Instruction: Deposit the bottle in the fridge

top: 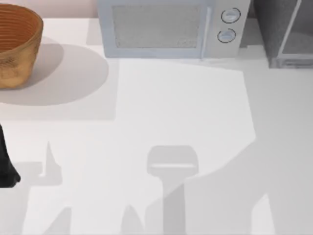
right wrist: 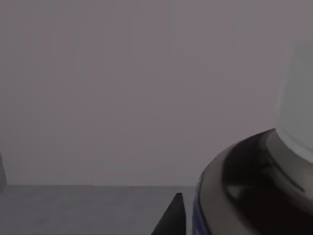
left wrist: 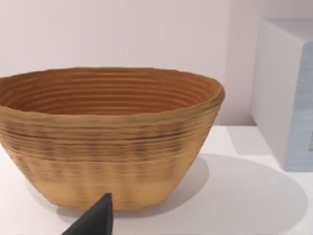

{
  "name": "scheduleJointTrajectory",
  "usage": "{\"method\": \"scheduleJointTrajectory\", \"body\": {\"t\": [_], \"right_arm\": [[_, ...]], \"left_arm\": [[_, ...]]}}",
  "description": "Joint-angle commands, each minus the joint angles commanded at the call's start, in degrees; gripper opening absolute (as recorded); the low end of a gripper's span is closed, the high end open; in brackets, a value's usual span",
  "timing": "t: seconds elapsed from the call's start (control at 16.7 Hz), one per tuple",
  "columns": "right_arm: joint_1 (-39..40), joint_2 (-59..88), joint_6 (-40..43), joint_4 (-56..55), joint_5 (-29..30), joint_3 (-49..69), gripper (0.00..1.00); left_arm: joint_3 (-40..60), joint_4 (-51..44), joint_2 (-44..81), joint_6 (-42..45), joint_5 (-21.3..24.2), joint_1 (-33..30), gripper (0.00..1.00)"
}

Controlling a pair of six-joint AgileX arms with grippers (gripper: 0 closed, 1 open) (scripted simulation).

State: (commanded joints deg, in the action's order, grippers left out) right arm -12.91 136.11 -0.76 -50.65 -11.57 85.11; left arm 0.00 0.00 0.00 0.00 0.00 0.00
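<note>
The bottle [right wrist: 244, 186], brown with a white cap, stands very close in the right wrist view. One dark fingertip [right wrist: 172, 215] of my right gripper lies against its side, so the gripper looks shut on it. Behind the bottle are a dim grey wall and a grey floor. In the top view, the fridge [top: 286, 34] stands at the table's back right, dark grey with a pale door panel. My left arm [top: 6, 166] sits parked at the table's left edge. Its dark fingertip [left wrist: 95, 218] points at the basket.
A woven basket [top: 17, 44] stands at the back left, and the left wrist view shows this basket [left wrist: 107, 142] from close by. A pale microwave [top: 166, 27] with two round knobs stands at the back centre, to the left of the fridge.
</note>
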Motion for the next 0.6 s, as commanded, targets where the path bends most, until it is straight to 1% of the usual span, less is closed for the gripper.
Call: {"method": "scheduleJointTrajectory", "body": {"t": [0.24, 0.3, 0.6], "right_arm": [[0.0, 0.0, 0.0, 0.0, 0.0, 0.0, 0.98], [0.0, 0.0, 0.0, 0.0, 0.0, 0.0, 1.00], [0.0, 0.0, 0.0, 0.0, 0.0, 0.0, 1.00]], "left_arm": [[0.0, 0.0, 0.0, 0.0, 0.0, 0.0, 1.00], [0.0, 0.0, 0.0, 0.0, 0.0, 0.0, 1.00], [0.0, 0.0, 0.0, 0.0, 0.0, 0.0, 1.00]]}}
